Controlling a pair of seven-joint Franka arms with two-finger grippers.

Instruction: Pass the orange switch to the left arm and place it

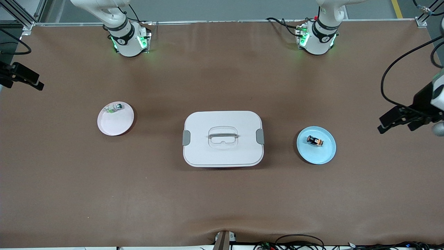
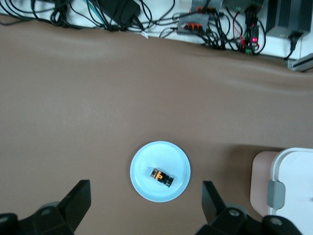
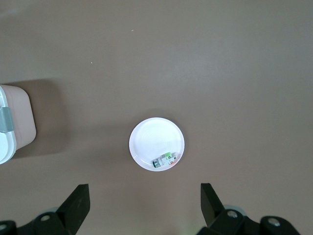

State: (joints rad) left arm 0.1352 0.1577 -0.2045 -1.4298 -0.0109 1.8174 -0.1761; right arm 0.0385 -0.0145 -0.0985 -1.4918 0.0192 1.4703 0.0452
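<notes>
Looks done now, honestly. The orange switch sits on the blue plate toward my left arm's end of the worktop. My left claw hangs over it spread wide; right claw, also spread, waits over the white plate. The box sits between the plates.

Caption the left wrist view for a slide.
Open left gripper above the orange switch on its blue plate, box alongside.

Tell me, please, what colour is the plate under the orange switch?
Light blue plate; the left wrist view shows it best.
</notes>
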